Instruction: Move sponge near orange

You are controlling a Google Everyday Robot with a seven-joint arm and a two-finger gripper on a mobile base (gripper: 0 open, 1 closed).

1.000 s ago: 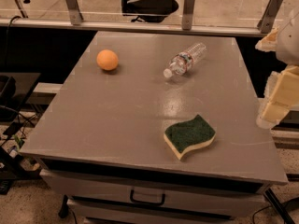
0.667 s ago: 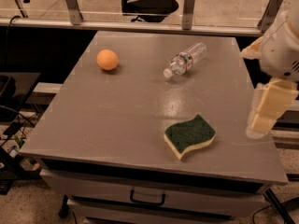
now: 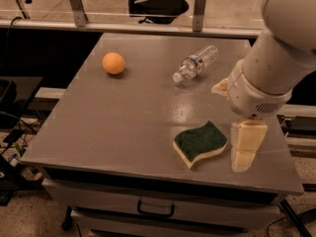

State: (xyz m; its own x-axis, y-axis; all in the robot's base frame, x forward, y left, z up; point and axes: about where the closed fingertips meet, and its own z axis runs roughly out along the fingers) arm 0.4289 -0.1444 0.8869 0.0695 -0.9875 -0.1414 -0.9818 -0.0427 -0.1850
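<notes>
- We see the sponge lying flat on the tabletop, green scouring face up, close to the front edge and right of the middle.
- The claw hangs low over the tabletop just beside the sponge's right end, under the bulky white wrist. The two are not touching.
- The claw is released. It carries nothing that we can see, since the sponge rests on the tabletop on its own.
- The relation that matters to us is that the sponge lies to the left of the claw in the view, at about the same depth on the tabletop. We judge the next move to be a short sideways shift rather than a long reach.
- The sponge's long axis runs roughly across the view, tilted a little so its right end sits farther back than its left. We judge a grip across the narrow waist, front to back, to be the easier one.
- The orange sits well apart, toward the far left corner, diagonally away from both sponge and claw.
- A plastic bottle lies on its side toward the back, right of the orange. We judge it sits off the straight line from sponge to orange, though a wide sweep could nudge it.
- We judge the task to be at the approach step, with the sponge not yet lifted.
</notes>
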